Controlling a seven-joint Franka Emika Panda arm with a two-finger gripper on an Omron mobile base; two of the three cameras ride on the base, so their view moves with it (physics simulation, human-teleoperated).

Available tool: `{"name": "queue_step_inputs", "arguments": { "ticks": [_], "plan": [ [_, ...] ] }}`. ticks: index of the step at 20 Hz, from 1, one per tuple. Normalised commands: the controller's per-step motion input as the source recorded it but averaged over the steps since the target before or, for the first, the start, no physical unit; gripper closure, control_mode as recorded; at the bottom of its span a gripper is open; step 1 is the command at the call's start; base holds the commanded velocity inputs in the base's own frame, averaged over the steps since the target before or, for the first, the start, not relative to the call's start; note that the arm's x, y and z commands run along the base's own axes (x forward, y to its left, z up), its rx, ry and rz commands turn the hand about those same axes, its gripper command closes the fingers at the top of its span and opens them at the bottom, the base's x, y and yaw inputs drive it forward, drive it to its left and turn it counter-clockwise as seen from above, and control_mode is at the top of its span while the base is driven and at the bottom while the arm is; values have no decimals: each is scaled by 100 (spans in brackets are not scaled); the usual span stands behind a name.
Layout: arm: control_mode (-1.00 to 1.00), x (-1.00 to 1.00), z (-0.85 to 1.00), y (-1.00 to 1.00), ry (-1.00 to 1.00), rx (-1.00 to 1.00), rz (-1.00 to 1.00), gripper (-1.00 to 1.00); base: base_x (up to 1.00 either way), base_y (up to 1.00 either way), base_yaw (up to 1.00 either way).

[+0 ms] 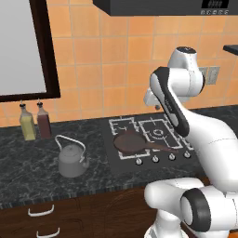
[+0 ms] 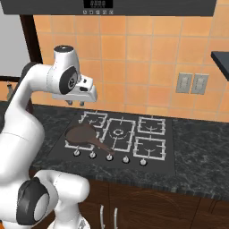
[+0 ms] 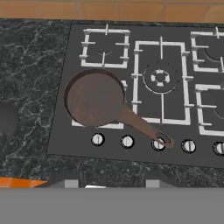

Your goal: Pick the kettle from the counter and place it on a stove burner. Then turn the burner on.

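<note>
Above cooktop (image 2: 117, 134), end effector (image 2: 76, 103) downward.

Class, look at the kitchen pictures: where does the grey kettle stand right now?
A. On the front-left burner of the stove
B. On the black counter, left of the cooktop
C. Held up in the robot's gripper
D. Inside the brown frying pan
B: the kettle stands on the counter left of the cooktop, while the frying pan holds the front-left burner.
</note>
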Motion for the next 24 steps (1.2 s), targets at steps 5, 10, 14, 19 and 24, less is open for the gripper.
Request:
{"name": "queue_step_inputs", "arguments": {
  "ticks": [5,10,14,19,24],
  "plan": [
    [-100,-29,-2,28,0,0,0,-100,0,0,0],
    [-100,-62,-1,100,0,0,7,-100,0,0,0],
    [-100,-55,-14,100,0,0,8,-100,0,0,0],
    [-100,-47,-27,100,0,0,18,-100,0,0,0],
    [-100,-18,-43,100,3,0,21,-100,0,0,0]
  ]
}}
